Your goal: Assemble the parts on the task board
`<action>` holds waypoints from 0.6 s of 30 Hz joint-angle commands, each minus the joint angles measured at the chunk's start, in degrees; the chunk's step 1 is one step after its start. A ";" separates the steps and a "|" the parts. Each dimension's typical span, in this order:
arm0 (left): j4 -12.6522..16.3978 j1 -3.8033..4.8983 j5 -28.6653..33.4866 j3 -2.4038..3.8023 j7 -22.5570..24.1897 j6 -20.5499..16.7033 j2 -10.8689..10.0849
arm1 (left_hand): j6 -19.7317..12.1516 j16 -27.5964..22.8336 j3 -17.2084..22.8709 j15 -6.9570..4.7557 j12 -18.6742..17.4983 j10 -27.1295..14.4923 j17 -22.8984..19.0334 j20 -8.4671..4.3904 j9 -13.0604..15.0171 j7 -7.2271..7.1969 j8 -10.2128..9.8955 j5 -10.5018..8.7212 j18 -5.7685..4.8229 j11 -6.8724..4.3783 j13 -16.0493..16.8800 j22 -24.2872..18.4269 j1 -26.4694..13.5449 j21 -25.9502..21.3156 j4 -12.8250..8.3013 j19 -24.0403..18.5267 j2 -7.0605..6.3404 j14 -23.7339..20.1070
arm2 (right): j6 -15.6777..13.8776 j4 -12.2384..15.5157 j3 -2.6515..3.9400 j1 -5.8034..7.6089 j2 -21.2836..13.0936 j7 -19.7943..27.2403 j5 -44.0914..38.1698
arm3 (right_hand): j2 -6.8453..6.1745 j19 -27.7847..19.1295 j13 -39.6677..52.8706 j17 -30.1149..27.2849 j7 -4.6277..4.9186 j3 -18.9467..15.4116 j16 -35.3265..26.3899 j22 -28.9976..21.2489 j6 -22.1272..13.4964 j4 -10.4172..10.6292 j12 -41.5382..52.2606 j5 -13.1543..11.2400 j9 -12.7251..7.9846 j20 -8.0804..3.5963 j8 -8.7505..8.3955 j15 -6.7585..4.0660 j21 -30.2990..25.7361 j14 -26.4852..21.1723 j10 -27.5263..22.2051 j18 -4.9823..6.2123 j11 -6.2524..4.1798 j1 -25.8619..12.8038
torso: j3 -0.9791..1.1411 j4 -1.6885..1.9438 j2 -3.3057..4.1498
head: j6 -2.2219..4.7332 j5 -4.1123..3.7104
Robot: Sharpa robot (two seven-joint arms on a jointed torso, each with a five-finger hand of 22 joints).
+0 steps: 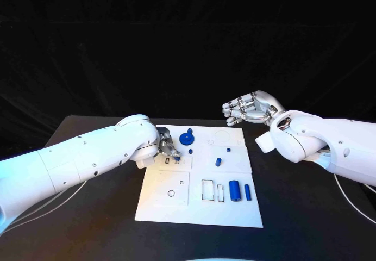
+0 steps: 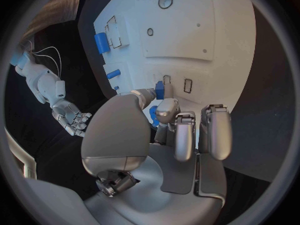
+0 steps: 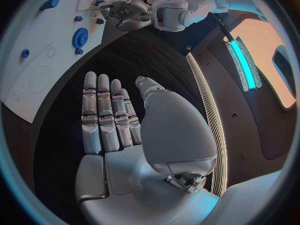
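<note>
Parts (image 1: 234, 191) in blue lay scattered over the white board (image 1: 235, 217), which sat in the middle of the black table (image 1: 94, 228). We saw a thick cylinder and a thinner pin (image 1: 248, 192) side by side near the board's right edge, a short peg (image 1: 218, 161) further up, and a round gear-like piece (image 1: 186, 138) toward the far end.

We judged the step in hand to be the seating of one small piece into a slot on the board's left side. Our left hand (image 1: 167, 148) was low over that spot, and in the left wrist view its fingers (image 2: 166, 111) pinched a small blue piece (image 2: 159, 89) right at a pair of little rectangular openings (image 2: 188, 85). We could not tell whether the piece had already entered a slot or only touched the surface beside it.

Our right hand (image 1: 249, 109) hung off the board's far right corner, well apart from every part, its fingers bent and close together, holding nothing.

The next move, as we judged it, called for lining the piece up squarely with its opening and pressing straight down; a slight tilt could jam it. After that, several loose pieces on the right remained to be placed.
</note>
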 commanded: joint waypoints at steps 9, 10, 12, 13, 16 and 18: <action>0.32 -0.30 -5.67 -0.01 -0.47 1.80 0.58 | 0.26 0.18 10.85 -0.36 0.22 0.26 15.07 -0.22 0.21 -0.88 0.66 -0.06 -0.58 -0.14 -0.08 3.30 -0.85 0.38 -11.58 0.36 -0.12 6.03 | 1.06 0.06 0.00 -0.06 0.05 0.20 -0.09 | -0.03 -0.54 -0.07 -0.12 0.33 -0.07 -0.22 0.05 -0.14 -0.24 -0.22 0.42 -0.07 -0.05 -0.24 0.33 0.14 -0.07 -0.03 -0.46 0.42 -0.46 | 0.04 0.00 -0.04 | -0.14 0.11; 0.39 -0.31 -5.80 -0.01 -0.49 2.22 0.57 | 0.26 0.18 10.85 -0.36 0.22 0.26 15.07 -0.22 0.21 -0.88 0.66 -0.06 -0.58 -0.14 -0.08 3.30 -0.85 0.38 -11.58 0.36 -0.12 6.03 | 1.08 0.05 0.00 -0.07 0.06 0.20 -0.07 | -0.03 -0.54 -0.07 -0.12 0.33 -0.07 -0.22 0.05 -0.14 -0.24 -0.22 0.42 -0.07 -0.05 -0.24 0.33 0.14 -0.07 -0.03 -0.46 0.42 -0.46 | 0.03 -0.01 -0.05 | -0.14 0.12; 0.57 -0.33 -6.13 -0.02 -0.52 3.29 0.54 | 0.27 0.18 10.90 -0.38 0.24 0.27 15.07 -0.23 0.30 -0.91 0.77 -0.07 -0.60 -0.17 -0.09 3.38 -0.96 0.41 -11.75 0.41 -0.18 6.03 | 1.10 0.04 0.00 -0.07 0.05 0.20 -0.03 | -0.03 -0.54 -0.07 -0.12 0.33 -0.07 -0.22 0.05 -0.14 -0.24 -0.22 0.42 -0.07 -0.05 -0.24 0.33 0.14 -0.07 -0.03 -0.46 0.42 -0.46 | 0.04 -0.03 -0.05 | -0.20 0.09; 0.64 -0.34 -6.30 -0.02 -0.53 3.76 0.52 | 0.29 0.18 10.92 -0.40 0.29 0.31 15.07 -0.24 0.39 -0.94 0.89 -0.08 -0.59 -0.19 -0.06 3.37 -1.07 0.41 -11.90 0.40 -0.26 6.03 | 1.11 0.03 0.00 -0.07 0.04 0.20 -0.02 | -0.01 -0.60 -0.09 -0.15 0.35 -0.10 -0.24 0.05 -0.14 -0.23 -0.22 0.44 -0.07 -0.03 -0.24 0.35 0.14 -0.10 -0.04 -0.46 0.43 -0.55 | 0.04 -0.03 -0.04 | -0.17 0.09; 0.78 -0.35 -6.57 -0.03 -0.56 4.64 0.50 | 0.41 0.18 10.91 -0.47 0.57 0.50 15.07 -0.28 0.70 -1.07 1.32 -0.11 -0.62 -0.30 0.12 3.49 -1.58 0.46 -12.26 0.47 -0.45 6.03 | 1.12 0.03 0.00 -0.08 0.02 0.20 0.00 | -0.01 -0.62 -0.10 -0.16 0.35 -0.11 -0.25 0.05 -0.14 -0.22 -0.22 0.45 -0.07 -0.02 -0.23 0.35 0.13 -0.10 -0.05 -0.46 0.44 -0.57 | 0.03 -0.01 -0.01 | -0.15 0.06; 0.84 -0.36 -6.69 -0.03 -0.57 5.03 0.53 | 0.46 0.18 10.90 -0.51 0.66 0.59 15.07 -0.30 0.87 -1.15 1.55 -0.13 -0.63 -0.35 0.16 3.52 -1.91 0.48 -12.43 0.48 -0.51 6.03 | 1.14 0.04 0.00 -0.09 0.00 0.20 0.02 | -0.01 -0.62 -0.10 -0.16 0.35 -0.11 -0.25 0.05 -0.14 -0.22 -0.22 0.45 -0.07 -0.02 -0.23 0.35 0.13 -0.10 -0.05 -0.46 0.44 -0.57 | 0.02 0.04 0.00 | -0.15 -0.01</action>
